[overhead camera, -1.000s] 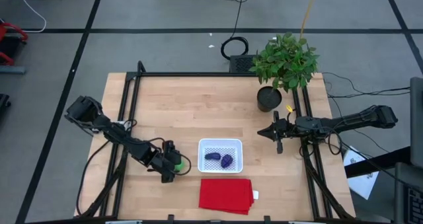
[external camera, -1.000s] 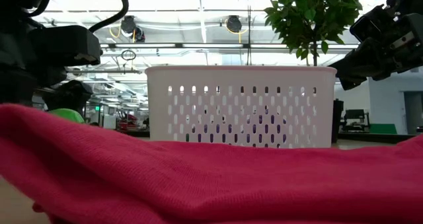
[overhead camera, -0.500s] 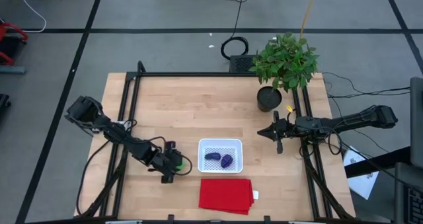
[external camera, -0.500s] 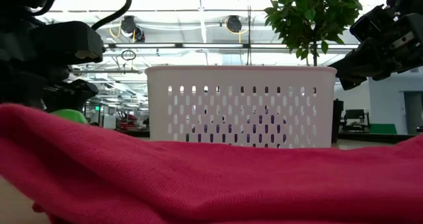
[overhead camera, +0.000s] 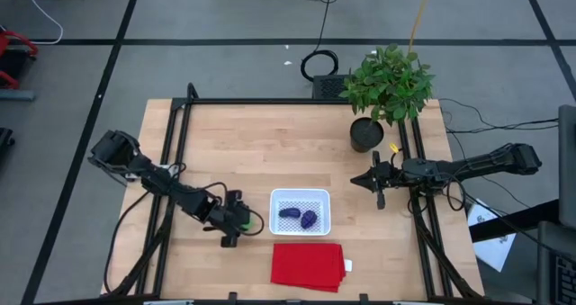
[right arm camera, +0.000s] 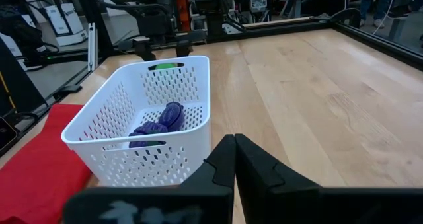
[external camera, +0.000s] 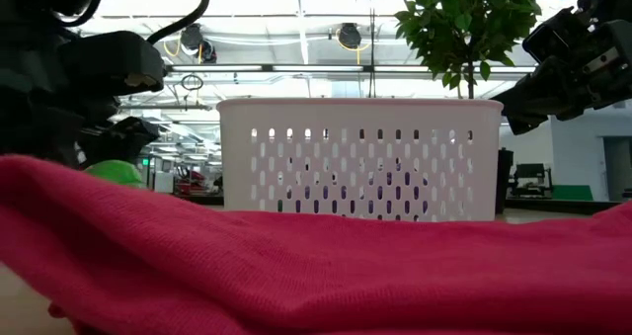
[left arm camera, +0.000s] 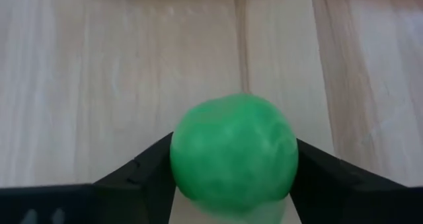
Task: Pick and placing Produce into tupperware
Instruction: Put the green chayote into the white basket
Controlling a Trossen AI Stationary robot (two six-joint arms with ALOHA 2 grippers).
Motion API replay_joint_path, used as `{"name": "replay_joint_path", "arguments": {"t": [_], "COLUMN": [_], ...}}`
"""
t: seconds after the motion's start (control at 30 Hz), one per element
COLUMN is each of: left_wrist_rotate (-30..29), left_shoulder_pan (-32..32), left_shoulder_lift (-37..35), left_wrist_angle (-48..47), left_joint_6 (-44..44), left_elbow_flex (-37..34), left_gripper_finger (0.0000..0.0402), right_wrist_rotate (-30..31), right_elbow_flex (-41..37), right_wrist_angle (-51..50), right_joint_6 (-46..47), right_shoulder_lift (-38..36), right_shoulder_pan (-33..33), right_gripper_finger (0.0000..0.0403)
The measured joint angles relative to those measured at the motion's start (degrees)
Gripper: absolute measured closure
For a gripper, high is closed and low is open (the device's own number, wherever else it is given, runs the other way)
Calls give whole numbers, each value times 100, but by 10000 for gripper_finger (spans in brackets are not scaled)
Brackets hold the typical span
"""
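My left gripper (left arm camera: 232, 159) is shut on the green ball (left arm camera: 232, 151) just left of the white tupperware (overhead camera: 274, 211), low over the wood. In the high view the ball (overhead camera: 241, 218) shows between its fingers. Two dark purple pieces (overhead camera: 289, 212) (overhead camera: 309, 219) lie on the tupperware's mesh bottom. My right gripper (overhead camera: 354, 181) waits shut at the table's right side, pointing toward the tupperware (right arm camera: 132, 118). My left gripper pinches the green ball between its two fingers, one on each of the ball's opposite sides (left arm camera: 182, 159). The fingers slant down at it from the table's left. Whether the ball's underside still rests on the wood, I cannot tell.
A flat red cloth (overhead camera: 306, 265) lies near the front edge just below the tupperware and fills the low view's foreground (external camera: 316, 266). A potted plant (overhead camera: 387, 85) stands at the back right. Black frame rails (overhead camera: 171, 143) run along the table's sides.
My left gripper has turned a little in place around the green ball. In the low view its body and the ball now show slightly nearer the tupperware.
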Motion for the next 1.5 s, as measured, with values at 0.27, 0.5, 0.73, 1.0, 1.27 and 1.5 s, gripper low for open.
{"name": "replay_joint_path", "arguments": {"t": [0.27, 0.5, 0.73, 1.0, 1.27, 1.5], "left_wrist_rotate": [284, 298, 305, 448, 447, 742], "left_shoulder_pan": [361, 494, 671, 867, 1134, 1317], "left_shoulder_lift": [-210, -672, -1043, -1094, -1049, -742], "left_wrist_angle": [176, 87, -187, -341, 7, 449], "left_joint_6": [320, 971, 1379, 1881, 1761, 1959], "left_elbow_flex": [14, 172, 686, 1212, 1248, 1373], "left_gripper_finger": [184, 166, 187, 167, 183, 169], "right_wrist_rotate": [2, 2, 0, 1, 2, 4], "right_elbow_flex": [0, 0, 0, 0, 0, 0], "right_wrist_angle": [-2, 0, -2, -4, -4, 3], "right_joint_6": [0, 0, -1, -1, -7, -22], "right_shoulder_lift": [2, 0, 0, 1, 0, 0], "right_shoulder_pan": [1, 0, -1, 0, 1, 1], "right_gripper_finger": [403, 403, 403, 403, 403, 403]}}
